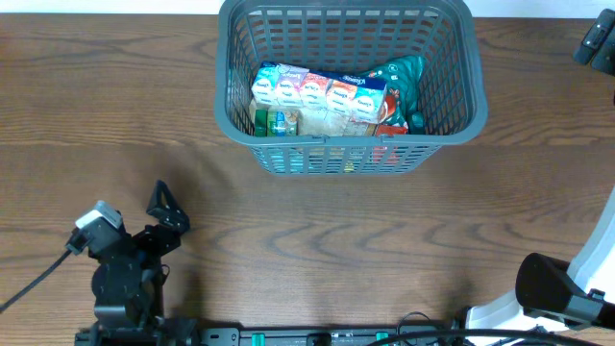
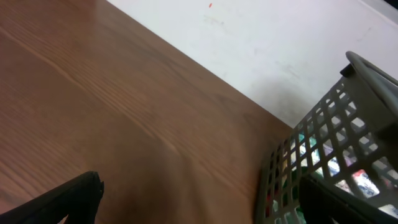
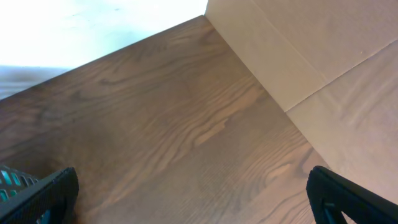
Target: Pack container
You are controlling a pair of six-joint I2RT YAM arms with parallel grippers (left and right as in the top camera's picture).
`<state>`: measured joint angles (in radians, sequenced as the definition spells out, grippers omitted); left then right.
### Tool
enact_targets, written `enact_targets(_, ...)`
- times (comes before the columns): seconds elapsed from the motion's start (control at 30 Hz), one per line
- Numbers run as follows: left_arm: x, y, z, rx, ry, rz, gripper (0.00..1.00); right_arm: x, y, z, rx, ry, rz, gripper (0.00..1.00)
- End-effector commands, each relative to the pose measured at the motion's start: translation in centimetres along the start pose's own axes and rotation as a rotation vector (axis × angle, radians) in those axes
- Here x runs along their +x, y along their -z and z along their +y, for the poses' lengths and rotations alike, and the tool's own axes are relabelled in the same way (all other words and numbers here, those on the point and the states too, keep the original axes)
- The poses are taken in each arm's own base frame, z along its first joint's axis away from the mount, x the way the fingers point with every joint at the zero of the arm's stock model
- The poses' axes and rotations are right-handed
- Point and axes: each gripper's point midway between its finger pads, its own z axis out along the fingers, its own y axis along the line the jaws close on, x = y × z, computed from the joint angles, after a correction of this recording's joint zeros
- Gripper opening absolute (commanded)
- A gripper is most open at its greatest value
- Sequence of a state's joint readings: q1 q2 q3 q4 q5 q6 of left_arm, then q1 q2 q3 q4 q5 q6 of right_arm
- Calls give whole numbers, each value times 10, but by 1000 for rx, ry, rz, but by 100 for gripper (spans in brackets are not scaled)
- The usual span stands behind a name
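Basket (image 1: 288, 157): gray plastic, holey sides, round corners; we see it at the far edge of the brown wood table (image 1: 384, 250).
Left claw (image 1: 169, 213): wide open, empty.
Right claw (image 3: 196, 199): wide open, empty.

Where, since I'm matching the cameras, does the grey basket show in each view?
Overhead: basket top centre.
Left wrist: lower right, its slotted wall.
Right wrist: a sliver at the bottom left edge.
Shared landmark: the brown wooden table.
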<state>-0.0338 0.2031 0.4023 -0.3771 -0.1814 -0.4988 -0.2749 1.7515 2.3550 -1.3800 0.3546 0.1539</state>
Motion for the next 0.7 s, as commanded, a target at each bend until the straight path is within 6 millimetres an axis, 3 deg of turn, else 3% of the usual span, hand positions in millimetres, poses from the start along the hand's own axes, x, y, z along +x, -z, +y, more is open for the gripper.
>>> enact_targets(0.0,2,3,0,25,15,-17,99,0,0,-3,7,-21,0,99)
enact_targets(0.67,28,-11,5,81,25,-37,98,0,0,-3,7,-21,0,99)
